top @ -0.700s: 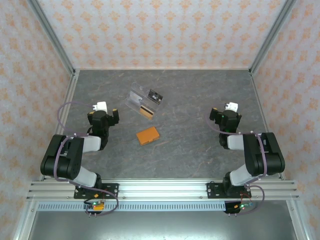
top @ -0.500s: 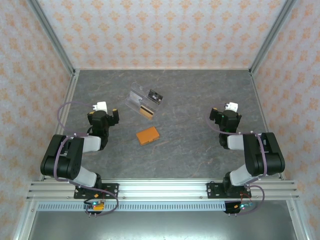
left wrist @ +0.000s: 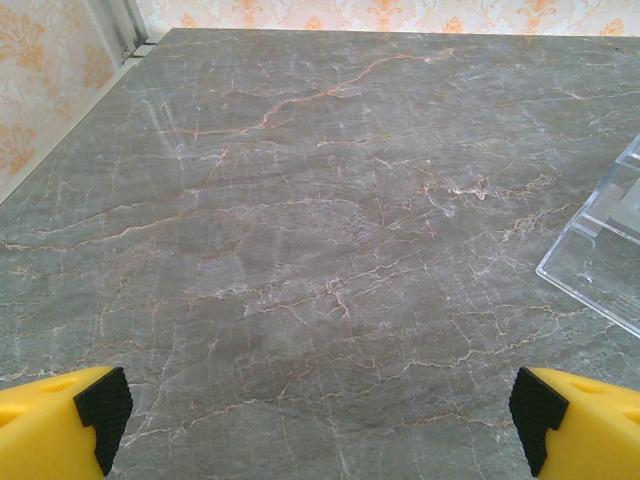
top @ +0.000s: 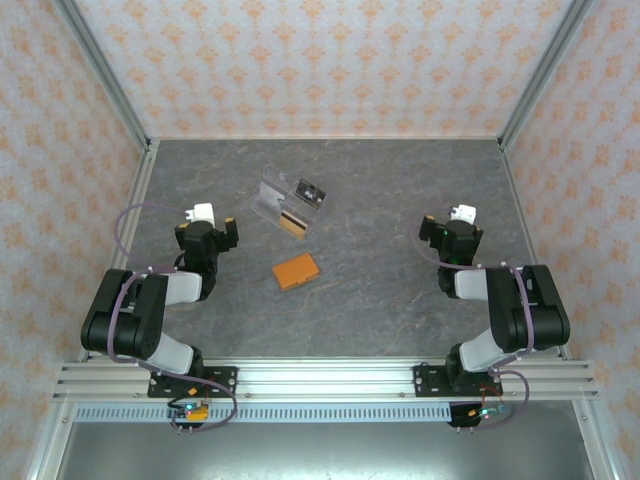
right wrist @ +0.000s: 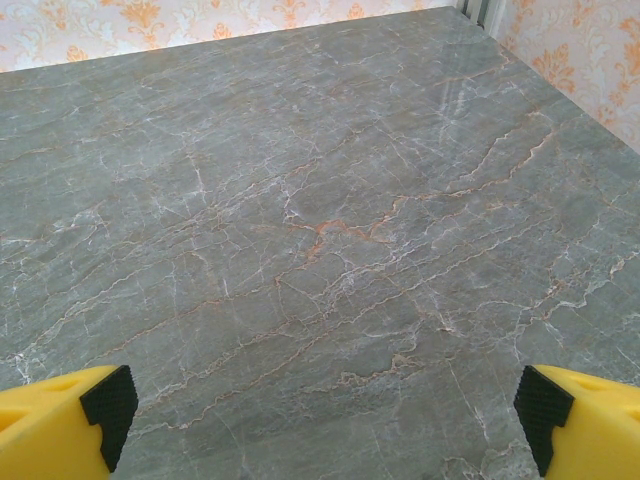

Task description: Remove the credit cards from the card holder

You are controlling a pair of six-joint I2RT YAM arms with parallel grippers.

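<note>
A small orange case lies closed and flat on the grey marble table, between the two arms and nearer the left one. Behind it, a black credit card (top: 311,192) and a tan card with a dark stripe (top: 291,222) rest in the card holder, an open clear plastic case (top: 277,198). My left gripper (top: 214,226) sits left of the orange case, apart from it. Its yellow fingers (left wrist: 60,425) stand wide open over bare table (left wrist: 320,415). My right gripper (top: 449,224) is far to the right, open too (right wrist: 325,415), with nothing between its fingers (right wrist: 580,425).
A corner of the clear plastic card holder shows at the right edge of the left wrist view. Patterned walls with metal posts (top: 110,80) enclose the table on three sides. An aluminium rail (top: 320,378) runs along the near edge.
</note>
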